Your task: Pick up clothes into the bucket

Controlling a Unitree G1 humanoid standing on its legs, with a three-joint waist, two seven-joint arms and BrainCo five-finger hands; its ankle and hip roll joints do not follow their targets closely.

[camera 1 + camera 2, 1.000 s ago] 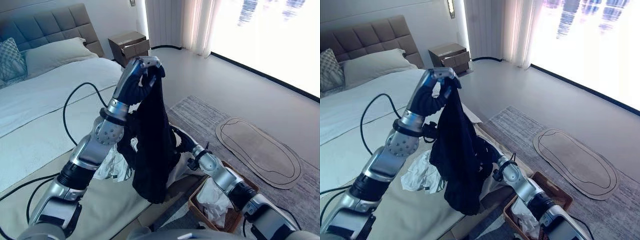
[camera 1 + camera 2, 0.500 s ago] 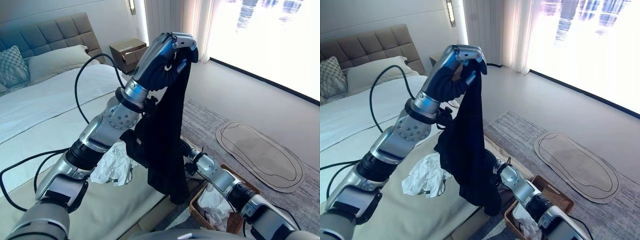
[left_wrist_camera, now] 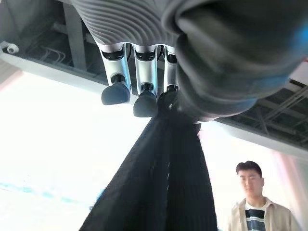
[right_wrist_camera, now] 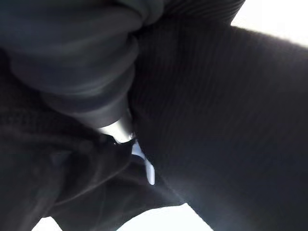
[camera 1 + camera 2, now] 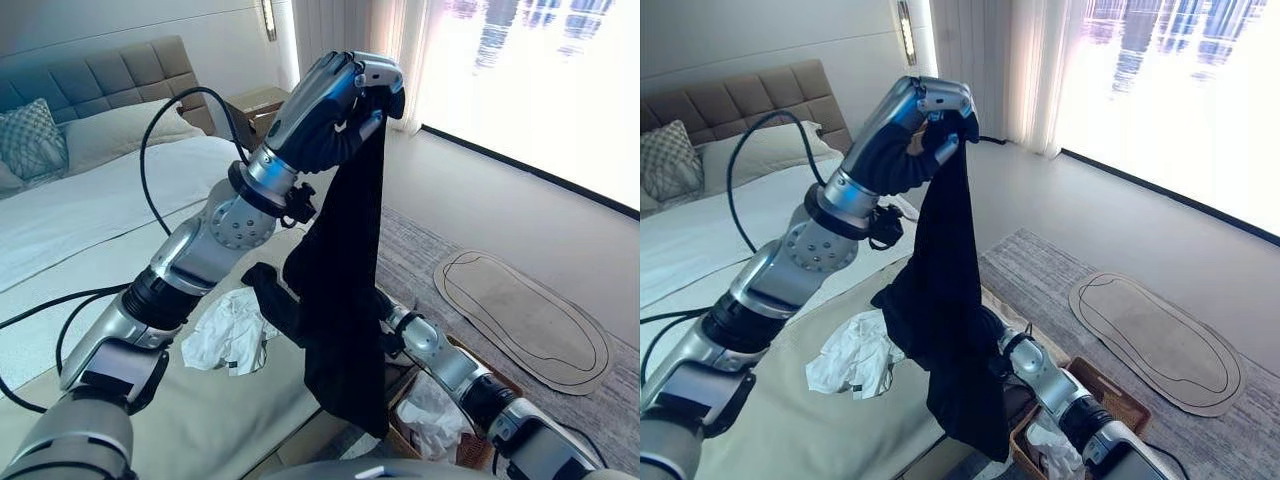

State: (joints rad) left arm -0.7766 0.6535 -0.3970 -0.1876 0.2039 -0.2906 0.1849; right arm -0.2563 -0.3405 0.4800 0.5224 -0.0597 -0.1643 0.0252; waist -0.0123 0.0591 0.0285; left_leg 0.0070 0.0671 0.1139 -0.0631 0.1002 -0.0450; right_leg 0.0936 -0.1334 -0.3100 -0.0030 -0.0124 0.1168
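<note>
L hand (image 5: 335, 105) clenches black garment (image 5: 345, 300) over bed (image 5: 80, 230); garment hides R hand, basket (image 5: 1095, 385) below.

Both eye views look down from the head, sharing the bed (image 5: 90, 200) and rug (image 5: 1040, 270). Each wrist view sits close against the black garment (image 3: 159, 183).

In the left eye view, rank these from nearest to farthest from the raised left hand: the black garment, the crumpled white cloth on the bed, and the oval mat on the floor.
1. The black garment, pinched in the left hand and hanging below it.
2. The crumpled white cloth, lower down on the bed.
3. The oval mat, on the floor toward the window side.
</note>
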